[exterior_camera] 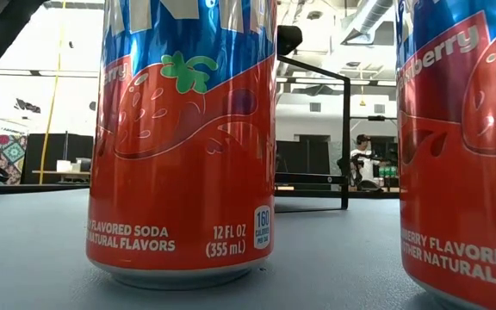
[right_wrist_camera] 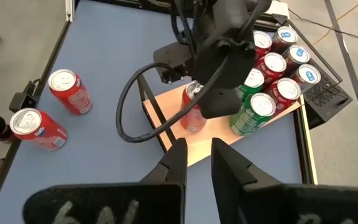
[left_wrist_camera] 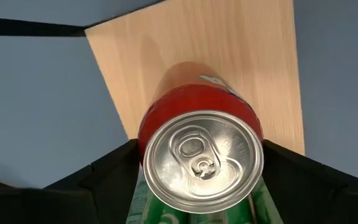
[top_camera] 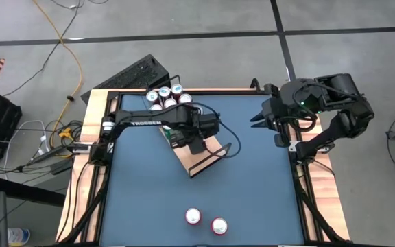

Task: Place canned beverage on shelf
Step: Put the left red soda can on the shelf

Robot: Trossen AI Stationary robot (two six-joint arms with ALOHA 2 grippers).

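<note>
Overhead cam: left arm reaches across the table's far half, its left gripper (top_camera: 190, 137) over the shelf (top_camera: 208, 152), a light-wood board w/ thin black end rails lying at an angle near table centre. A cluster of cans (top_camera: 166, 97) stands at the shelf's far-left end. Two red spare cans (top_camera: 206, 221) stand well apart from it, near the table's near edge. Right gripper (top_camera: 260, 118) waits at the far right, off the shelf, fingers nearly together, holding nothing.

Table-level cam: those two red strawberry-soda cans fill the frame, one at left (exterior_camera: 182, 138), one cut off at right (exterior_camera: 463, 146). Shelf's black rail (exterior_camera: 345, 142) shows far behind. No gripper visible here.

Left wrist cam: a red can (left_wrist_camera: 202, 155) stands upright on the shelf board, silver top facing the lens, between the gripper's two dark fingers (left_wrist_camera: 98, 180). Jaws look spread about can-wide; can't tell for sure if they still squeeze it or have just let go. Green cans sit just beside it.

Right wrist cam: the same red can stands on the board under the left gripper, w/ green and red cans just to its right.

Judgement: step in hand is the release, can already set on the shelf. Next move calls for opening fully and lifting straight up, w/o nudging the can or its neighbours. Then the spare cans.
</note>
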